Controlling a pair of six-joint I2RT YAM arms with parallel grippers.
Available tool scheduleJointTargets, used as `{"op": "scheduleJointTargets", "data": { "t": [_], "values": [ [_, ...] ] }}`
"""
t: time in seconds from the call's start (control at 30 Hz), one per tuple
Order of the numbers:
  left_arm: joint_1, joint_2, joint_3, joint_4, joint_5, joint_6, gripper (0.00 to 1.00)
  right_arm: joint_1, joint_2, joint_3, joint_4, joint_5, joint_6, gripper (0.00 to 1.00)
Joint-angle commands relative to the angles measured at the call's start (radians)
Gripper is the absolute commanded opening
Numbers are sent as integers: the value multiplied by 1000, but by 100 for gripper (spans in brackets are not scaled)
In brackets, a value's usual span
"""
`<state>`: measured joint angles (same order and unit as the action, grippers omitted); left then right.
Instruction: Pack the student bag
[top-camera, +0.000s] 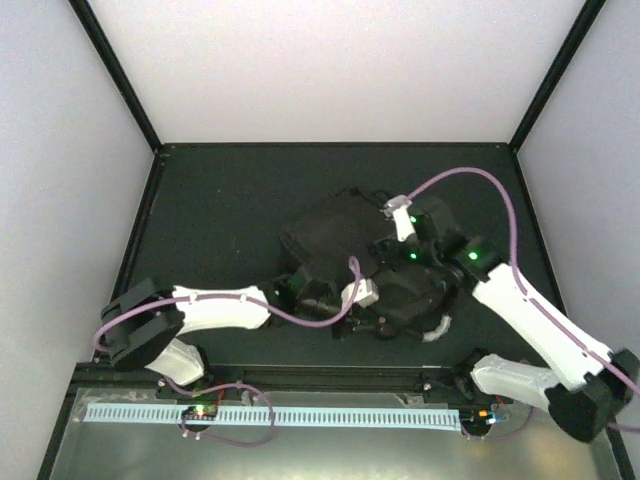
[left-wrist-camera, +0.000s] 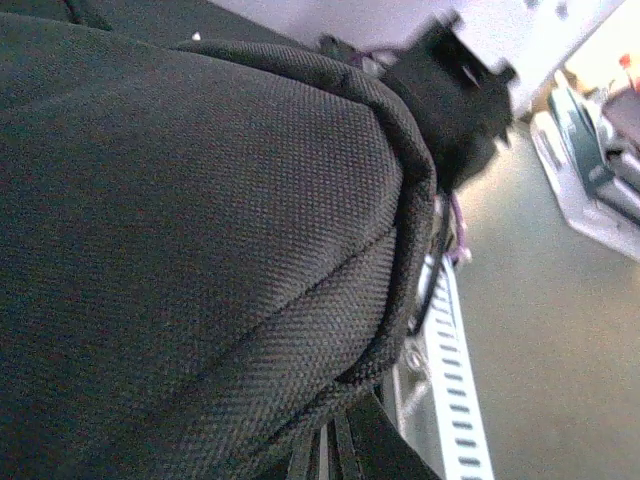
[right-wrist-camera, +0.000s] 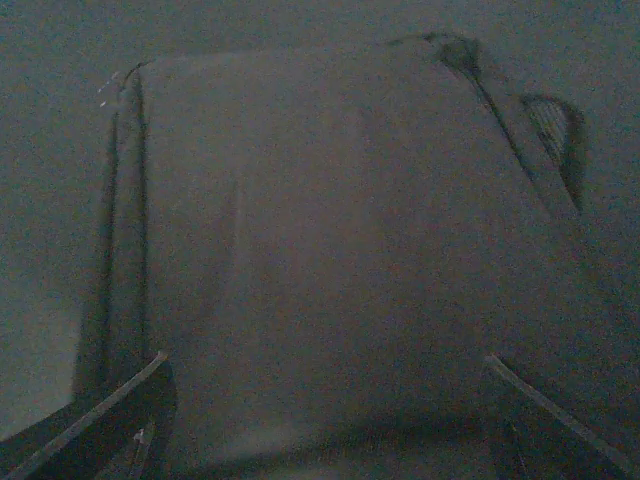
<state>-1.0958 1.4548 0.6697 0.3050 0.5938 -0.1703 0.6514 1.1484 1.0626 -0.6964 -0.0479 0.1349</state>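
From above, the student bag (top-camera: 370, 270) lay slumped near the middle of the dark table (top-camera: 200, 220), its pale handle (top-camera: 437, 328) towards the arms. The left arm (top-camera: 220, 308) reached in from the side and the right arm (top-camera: 520, 300) came over from the other, both ending at the black fabric, where their tips were lost against it. No loose item waited anywhere on the table. The left wrist camera was pressed close to a bulging seamed corner of the bag (left-wrist-camera: 200, 230). The left fingers were not plainly seen there; they were closed, though whether cloth sat between them could not be told. From the right wrist, the right fingers (right-wrist-camera: 100, 425) stood wide apart and empty, poised over a smooth flat panel of the bag (right-wrist-camera: 320, 220). With nothing left outside, the filling looked finished or nearly so. What probably remained was closing and settling the bag, though no view showed its opening or zip.
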Motion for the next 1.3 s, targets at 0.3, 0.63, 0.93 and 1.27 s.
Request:
{"op": "scheduleJointTargets", "data": {
  "t": [0.3, 0.63, 0.93, 1.27],
  "values": [
    [394, 86, 261, -103, 143, -60, 2, -24, -219, -33, -198, -21, 170, 78],
    [391, 63, 239, -163, 245, -252, 7, -23, -340, -236, 13, -214, 318, 47],
    [371, -20, 174, -332, 165, -295, 92, -23, -360, -426, 171, -240, 384, 46],
    [404, -423, 37, -490, -379, -314, 99, -5, -370, -488, 270, -227, 473, 48]
  ]
}}
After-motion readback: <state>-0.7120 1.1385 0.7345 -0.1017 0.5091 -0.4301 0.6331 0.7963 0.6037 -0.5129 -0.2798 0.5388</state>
